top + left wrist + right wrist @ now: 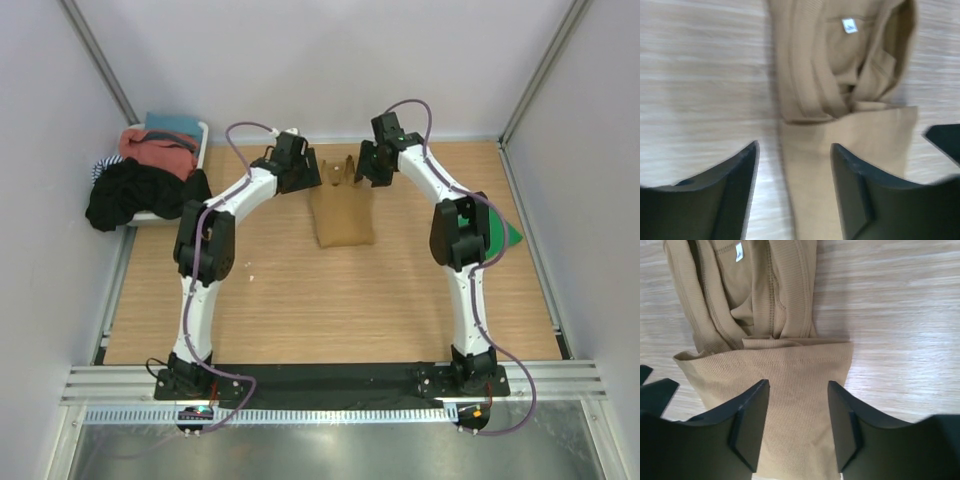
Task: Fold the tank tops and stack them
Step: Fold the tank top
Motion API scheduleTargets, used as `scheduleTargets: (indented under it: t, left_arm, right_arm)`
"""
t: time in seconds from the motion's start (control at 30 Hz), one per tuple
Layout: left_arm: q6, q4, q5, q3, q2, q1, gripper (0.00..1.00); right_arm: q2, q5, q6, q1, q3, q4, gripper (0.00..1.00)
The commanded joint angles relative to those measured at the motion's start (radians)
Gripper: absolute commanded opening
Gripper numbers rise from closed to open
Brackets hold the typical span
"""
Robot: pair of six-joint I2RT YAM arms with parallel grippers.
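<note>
Both pairs of dark fingers fill the near edge of the wrist views. The left gripper is spread wide with nothing between its fingers, and the right gripper is spread the same way. Each sits over the tan tank top; whether the fingertips touch the cloth we cannot tell.

From the top view, the tan tank top lies partly folded on the far middle of the table, between the two grippers. Its folded panel lies nearer us, and the straps and neck are bunched at the far end around a white label. The green tank top shows only as a corner at the right, behind the right arm's elbow, well apart from the tan one. A bin heaped with other clothes sits at the far left.

We judge the ribbed knit to be light, limp and stretchy: it will sag, drag and slide out of its fold if we lift it at one point. The best hold looks to be a pinch at each far corner, through the strap layers. Both arms should then lift together, keeping the hem edge straight.
</note>
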Motion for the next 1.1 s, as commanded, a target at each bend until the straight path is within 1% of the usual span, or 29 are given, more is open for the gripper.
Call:
scheduleTargets:
  t: [0.0, 0.07, 0.1, 0.17, 0.2, 0.23, 0.27, 0.3, 0.37, 0.43, 0.47, 0.5, 0.6, 0.8, 0.87, 0.9, 0.93, 1.0, 1.07]
  left_arm:
    - [0.04, -0.101, -0.008, 0.097, -0.028, 0.027, 0.72]
    - [0.049, -0.097, -0.017, 0.073, -0.077, 0.025, 0.74]
    - [0.045, -0.092, -0.014, 0.032, -0.1, 0.027, 0.74]
    - [0.028, -0.062, -0.003, -0.042, -0.185, 0.024, 0.73]
    - [0.011, -0.016, 0.003, -0.137, -0.218, 0.015, 0.7]
    - [0.003, 0.015, 0.02, -0.189, -0.25, 0.009, 0.68]
    - [-0.006, 0.068, 0.026, -0.241, -0.319, 0.001, 0.66]
    - [-0.024, 0.09, 0.032, -0.331, -0.346, -0.016, 0.62]
    - [-0.037, 0.148, 0.076, -0.445, -0.413, -0.037, 0.58]
    - [-0.061, 0.173, 0.083, -0.507, -0.45, -0.07, 0.55]
    - [-0.072, 0.219, 0.09, -0.539, -0.479, -0.077, 0.55]
    - [-0.086, 0.24, 0.098, -0.597, -0.487, -0.088, 0.55]
    - [-0.122, 0.3, 0.127, -0.651, -0.484, -0.097, 0.56]
    - [-0.138, 0.32, 0.146, -0.651, -0.412, -0.125, 0.56]
    - [-0.139, 0.343, 0.147, -0.645, -0.372, -0.129, 0.53]
    - [-0.139, 0.345, 0.152, -0.639, -0.357, -0.129, 0.48]
    - [-0.141, 0.345, 0.156, -0.631, -0.326, -0.129, 0.47]
    - [-0.144, 0.345, 0.173, -0.621, -0.308, -0.131, 0.47]
    - [-0.15, 0.376, 0.178, -0.621, -0.289, -0.131, 0.46]
  right_arm:
    - [-0.107, 0.027, -0.015, -0.008, -0.02, 0.06, 0.57]
    - [-0.168, 0.027, -0.02, -0.008, -0.103, 0.121, 0.58]
    - [-0.226, 0.029, -0.02, -0.008, -0.188, 0.136, 0.58]
    - [-0.291, 0.02, -0.012, -0.008, -0.285, 0.192, 0.56]
    - [-0.349, -0.011, -0.009, -0.008, -0.384, 0.211, 0.55]
    - [-0.372, -0.032, -0.005, -0.008, -0.431, 0.256, 0.54]
    - [-0.391, -0.049, -0.002, -0.007, -0.474, 0.264, 0.53]
    - [-0.408, -0.062, 0.0, -0.008, -0.541, 0.273, 0.53]
    - [-0.452, -0.085, 0.001, -0.007, -0.633, 0.293, 0.52]
    - [-0.495, -0.109, 0.004, -0.008, -0.697, 0.333, 0.53]
    - [-0.506, -0.114, 0.006, -0.008, -0.721, 0.34, 0.55]
    - [-0.514, -0.122, 0.009, -0.008, -0.765, 0.351, 0.56]
    - [-0.523, -0.148, 0.015, -0.008, -0.83, 0.388, 0.56]
    - [-0.503, -0.169, 0.021, -0.004, -0.898, 0.431, 0.53]
    - [-0.491, -0.175, 0.018, 0.0, -0.899, 0.437, 0.5]
    - [-0.477, -0.187, 0.018, 0.0, -0.898, 0.443, 0.48]
    - [-0.471, -0.197, 0.017, 0.001, -0.896, 0.445, 0.46]
    - [-0.46, -0.209, 0.02, 0.003, -0.899, 0.456, 0.46]
    - [-0.457, -0.211, 0.021, 0.003, -0.904, 0.459, 0.42]
